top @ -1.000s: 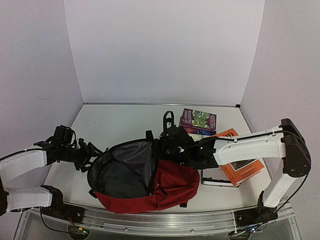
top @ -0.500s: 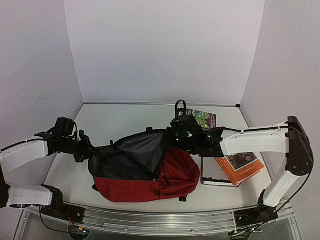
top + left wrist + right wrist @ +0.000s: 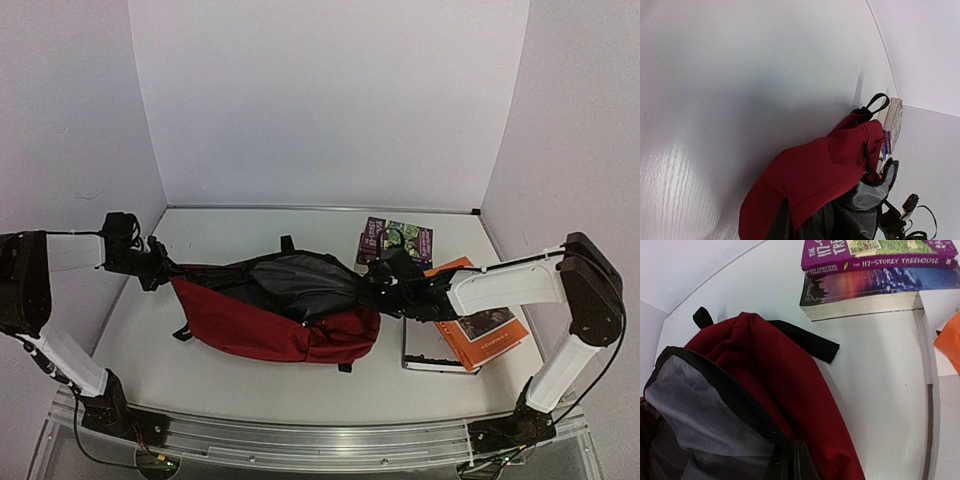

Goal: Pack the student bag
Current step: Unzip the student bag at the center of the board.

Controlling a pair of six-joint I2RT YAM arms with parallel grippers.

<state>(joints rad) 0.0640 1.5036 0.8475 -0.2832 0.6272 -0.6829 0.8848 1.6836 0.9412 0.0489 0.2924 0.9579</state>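
The student bag [image 3: 262,325], dark red with grey lining [image 3: 300,278], hangs stretched sideways between my two grippers above the table. My left gripper [image 3: 160,270] is shut on the bag's left end. In the left wrist view the red fabric [image 3: 822,175] fills the lower frame and runs into the jaws [image 3: 790,227]. My right gripper [image 3: 373,291] is shut on the bag's rim at its right end. In the right wrist view it pinches the black zipper edge [image 3: 790,462], with red cloth [image 3: 785,375] and grey lining [image 3: 695,405] around it.
Two stacked books, the top one purple [image 3: 398,240] [image 3: 875,252], lie at the back right. An orange book [image 3: 482,328] rests on a white-edged flat item [image 3: 435,358] under my right arm. A black strap [image 3: 807,342] of the bag trails towards the books.
My left gripper closed on the bag's end and pulled it left and back. The right gripper went right with the rim. The gaping bag is now drawn out long and flat.
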